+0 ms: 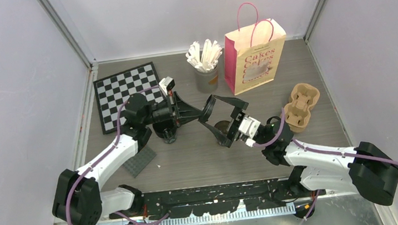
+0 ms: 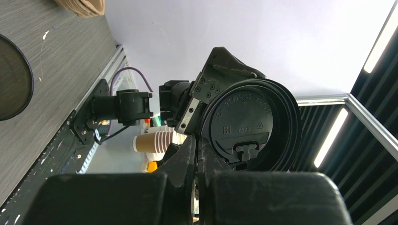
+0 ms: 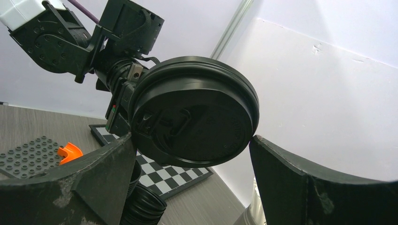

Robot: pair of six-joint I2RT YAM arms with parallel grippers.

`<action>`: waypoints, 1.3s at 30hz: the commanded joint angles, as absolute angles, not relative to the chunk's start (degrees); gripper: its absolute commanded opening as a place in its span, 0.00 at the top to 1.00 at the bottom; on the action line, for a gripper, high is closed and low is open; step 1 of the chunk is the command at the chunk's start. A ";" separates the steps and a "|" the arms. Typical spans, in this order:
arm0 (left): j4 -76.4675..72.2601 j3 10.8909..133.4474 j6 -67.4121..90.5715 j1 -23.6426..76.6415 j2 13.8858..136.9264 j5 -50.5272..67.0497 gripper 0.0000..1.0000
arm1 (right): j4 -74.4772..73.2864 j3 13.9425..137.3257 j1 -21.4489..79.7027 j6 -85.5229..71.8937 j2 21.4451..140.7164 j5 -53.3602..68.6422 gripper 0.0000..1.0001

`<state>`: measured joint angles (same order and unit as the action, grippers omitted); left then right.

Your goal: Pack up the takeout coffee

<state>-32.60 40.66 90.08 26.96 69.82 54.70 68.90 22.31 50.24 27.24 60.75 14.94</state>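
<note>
- At the near edge, the two arm bases are sitting side by side, and a grey studded plate (image 1: 140,160) is lying just ahead of the left one, carrying a small orange piece (image 3: 69,151).
- The left gripper (image 2: 197,145) is reaching toward the table's middle with its claw pressed together, pinching the rim of a black lid (image 3: 197,108) and holding it on edge in the air.
- The right gripper (image 3: 192,138) is facing it with its claw spread wide, the lid hanging between the two fingertips; whether they are touching its rim I cannot tell.
- A lidless black cup (image 1: 222,127) is standing on the table below the right gripper.
- A black stack (image 3: 143,204) of ribbed rims is sitting under the left wrist.
- Farther back, a chessboard (image 1: 127,92) is lying on the left and a brown cup carrier (image 1: 301,104) on the right.
- At the far edge, a grey cup of white sticks (image 1: 207,78) is standing just beside an upright pink paper bag (image 1: 252,56).
</note>
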 commanded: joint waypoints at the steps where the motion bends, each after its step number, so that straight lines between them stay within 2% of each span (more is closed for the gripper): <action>1: -34.71 40.17 89.96 27.42 68.40 54.81 1.00 | 73.50 24.44 50.22 26.65 60.47 14.42 0.07; 9: -34.69 39.55 90.62 28.16 68.90 52.22 1.00 | 75.61 24.60 50.26 25.03 62.31 14.56 0.08; 15: -34.88 39.22 90.60 28.30 69.08 52.08 1.00 | 76.77 24.01 50.27 24.90 62.44 13.64 0.16; 21: -35.69 38.49 90.53 28.26 69.61 51.39 1.00 | 74.29 23.21 50.25 24.69 61.17 12.68 0.17; 25: -36.23 38.12 90.46 28.23 69.49 50.32 0.85 | 72.90 22.40 50.27 24.09 59.96 11.16 0.18; 30: -32.96 38.78 85.76 27.69 68.40 47.97 0.65 | 72.63 19.59 50.23 19.56 57.52 1.24 0.19; 35: -14.31 45.46 71.38 25.80 67.67 45.22 0.59 | 62.75 17.68 50.27 13.62 51.64 -11.25 0.21; 39: 4.20 55.00 54.21 22.87 67.39 38.92 0.58 | 40.72 18.73 50.27 4.73 41.47 -19.25 0.23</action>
<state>-14.20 45.47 73.71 25.56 69.71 45.25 59.37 17.34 50.28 15.05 50.30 -7.05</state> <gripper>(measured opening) 0.413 0.813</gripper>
